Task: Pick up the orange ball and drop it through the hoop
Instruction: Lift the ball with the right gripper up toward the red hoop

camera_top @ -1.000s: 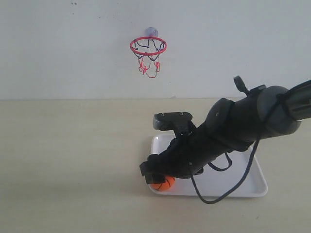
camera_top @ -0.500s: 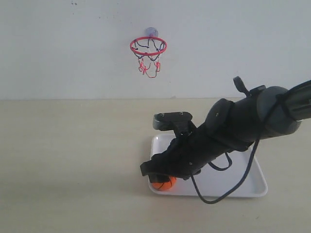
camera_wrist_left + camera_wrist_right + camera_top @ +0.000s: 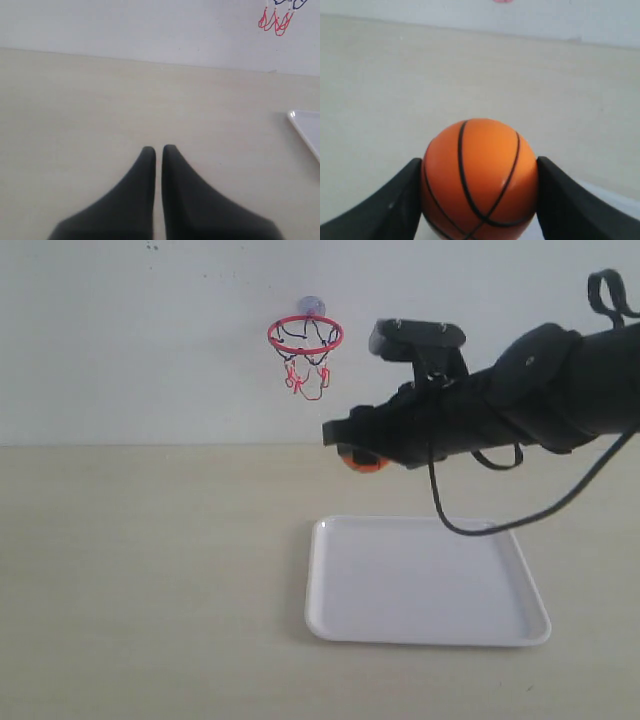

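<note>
Orange ball (image 3: pixel 362 462) (gripped) hangs seemingly clear above tray (image 3: pixel 430 585).

Aloft: right end effector (image 3: pixel 480 166) clamped on orange ball (image 3: pixel 362 462); left end effector (image 3: pixel 156 150) pinched closed.

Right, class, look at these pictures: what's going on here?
The right gripper is shut on the orange ball, holding it in the air above the white tray, lower than the hoop on the wall and to its right in the exterior view. The ball is not yet through the hoop. The left gripper is shut and empty over the table.
</note>
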{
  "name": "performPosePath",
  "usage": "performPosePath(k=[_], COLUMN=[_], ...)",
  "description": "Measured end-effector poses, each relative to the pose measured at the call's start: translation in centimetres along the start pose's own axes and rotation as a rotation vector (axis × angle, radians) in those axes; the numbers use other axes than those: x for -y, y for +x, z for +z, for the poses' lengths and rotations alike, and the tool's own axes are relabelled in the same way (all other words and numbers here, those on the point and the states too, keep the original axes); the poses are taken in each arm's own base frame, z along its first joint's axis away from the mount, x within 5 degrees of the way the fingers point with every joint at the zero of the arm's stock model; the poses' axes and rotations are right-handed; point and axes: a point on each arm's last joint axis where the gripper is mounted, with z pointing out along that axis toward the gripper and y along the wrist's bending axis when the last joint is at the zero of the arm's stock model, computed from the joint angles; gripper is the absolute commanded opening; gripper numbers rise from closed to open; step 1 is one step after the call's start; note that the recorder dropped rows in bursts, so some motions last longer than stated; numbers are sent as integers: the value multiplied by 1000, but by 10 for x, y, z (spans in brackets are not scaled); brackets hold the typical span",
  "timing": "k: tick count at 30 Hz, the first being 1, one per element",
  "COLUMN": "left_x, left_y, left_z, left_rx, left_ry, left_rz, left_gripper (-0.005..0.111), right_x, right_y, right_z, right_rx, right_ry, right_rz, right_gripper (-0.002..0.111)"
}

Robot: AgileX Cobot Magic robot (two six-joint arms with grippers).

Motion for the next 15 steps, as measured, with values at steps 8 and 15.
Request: performPosePath(k=[8,15], left_x=[0,0], left_y=[0,0], left_z=[0,0], left_rx=[0,0], left_ry=[0,0], left_rz=[0,0], left_gripper=[4,4], right_x=[-1,4], right_y=[-64,-91], right_z=[13,47], right_rx=[128,150], right_ry=[-55,-106], right_rz=[42,78], right_gripper=[0,0])
